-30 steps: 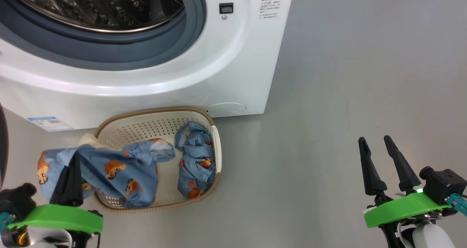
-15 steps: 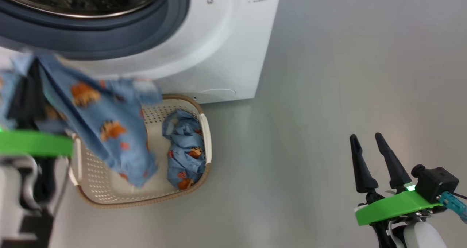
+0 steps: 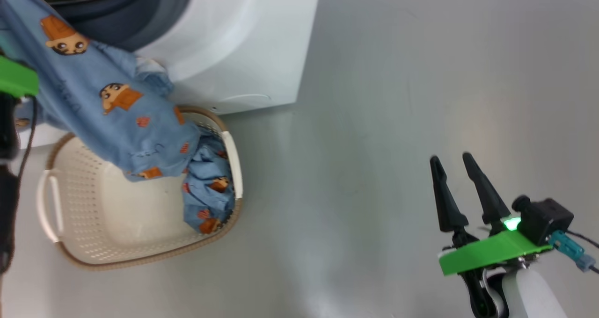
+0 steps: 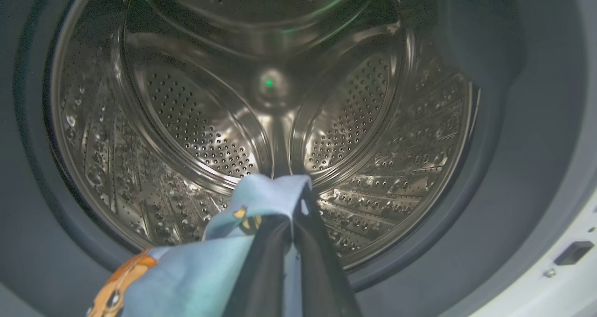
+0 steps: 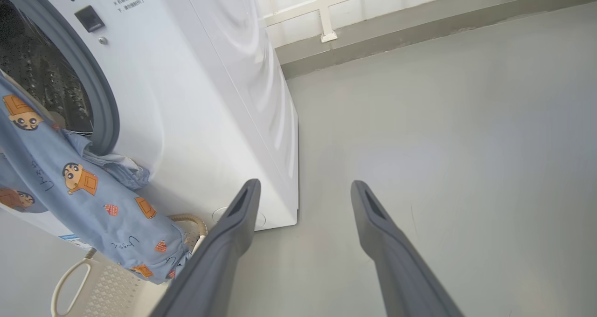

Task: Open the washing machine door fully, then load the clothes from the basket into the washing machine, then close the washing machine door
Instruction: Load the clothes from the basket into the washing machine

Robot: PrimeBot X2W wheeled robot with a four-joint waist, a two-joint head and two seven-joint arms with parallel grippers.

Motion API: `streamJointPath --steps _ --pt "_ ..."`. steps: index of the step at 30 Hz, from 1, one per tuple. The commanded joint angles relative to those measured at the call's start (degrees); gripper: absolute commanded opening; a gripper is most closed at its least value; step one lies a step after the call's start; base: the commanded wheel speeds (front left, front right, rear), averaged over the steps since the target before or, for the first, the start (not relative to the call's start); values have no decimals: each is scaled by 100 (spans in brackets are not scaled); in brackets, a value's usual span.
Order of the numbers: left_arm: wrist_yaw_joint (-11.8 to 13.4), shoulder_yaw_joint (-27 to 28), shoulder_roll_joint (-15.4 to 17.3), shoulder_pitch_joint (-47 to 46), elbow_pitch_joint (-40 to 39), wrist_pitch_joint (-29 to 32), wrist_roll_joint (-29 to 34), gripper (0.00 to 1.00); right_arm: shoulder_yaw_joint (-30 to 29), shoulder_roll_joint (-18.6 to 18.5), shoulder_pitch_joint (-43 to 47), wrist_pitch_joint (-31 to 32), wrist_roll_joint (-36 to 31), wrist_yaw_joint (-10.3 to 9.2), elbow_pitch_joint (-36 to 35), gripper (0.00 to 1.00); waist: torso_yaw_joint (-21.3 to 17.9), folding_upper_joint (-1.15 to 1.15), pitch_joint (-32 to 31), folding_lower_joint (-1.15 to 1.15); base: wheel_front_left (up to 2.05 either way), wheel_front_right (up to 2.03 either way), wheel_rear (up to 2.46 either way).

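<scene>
My left gripper [image 4: 293, 223] is shut on a light blue garment of the clothes [image 4: 261, 198], right in front of the washing machine's steel drum [image 4: 196, 121]. In the head view that garment [image 3: 107, 112] hangs from the grey-ringed opening [image 3: 140, 23] down over the basket [image 3: 117, 258]. A second blue garment [image 3: 208, 191] lies bunched against the basket's right wall. My right gripper [image 3: 449, 157] stands open and empty over the floor, far to the right. The washing machine door is out of view.
The white washing machine [image 5: 210, 98] stands against a wall with a pale window frame [image 5: 322, 9]. The basket [image 5: 107, 289] sits on the grey floor [image 3: 398, 98] just in front of the machine. The floor stretches out to the right.
My left gripper has lifted the blue garment out of the basket and up to the drum opening. The head camera has shifted, so the machine and basket sit further left. The right gripper stays open.
</scene>
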Motion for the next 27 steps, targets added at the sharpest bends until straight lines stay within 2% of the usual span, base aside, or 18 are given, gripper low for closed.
streamJointPath --steps 1,9,17,23,27 --pt "-9 61 329 -241 76 -30 -71 0 158 32 -110 -28 -16 9 -161 100 -218 0 217 0 0 0 0" --pt "-9 -547 504 -1226 1469 136 -653 0 365 41 -213 -28 146 9 -237 100 -524 0 502 0 0 0 0" --pt "-9 -1110 671 -1852 2272 316 -922 0 537 41 -258 -28 247 9 -292 100 -706 0 676 0 0 0 0" --pt "-9 -1293 828 -2290 2354 91 -934 0 607 42 -290 -28 298 9 -339 100 -776 0 790 0 0 0 0" --pt "-9 -1166 1029 -2658 1882 -23 -745 0 603 42 -319 -28 341 9 -381 100 -783 0 901 0 0 0 0"
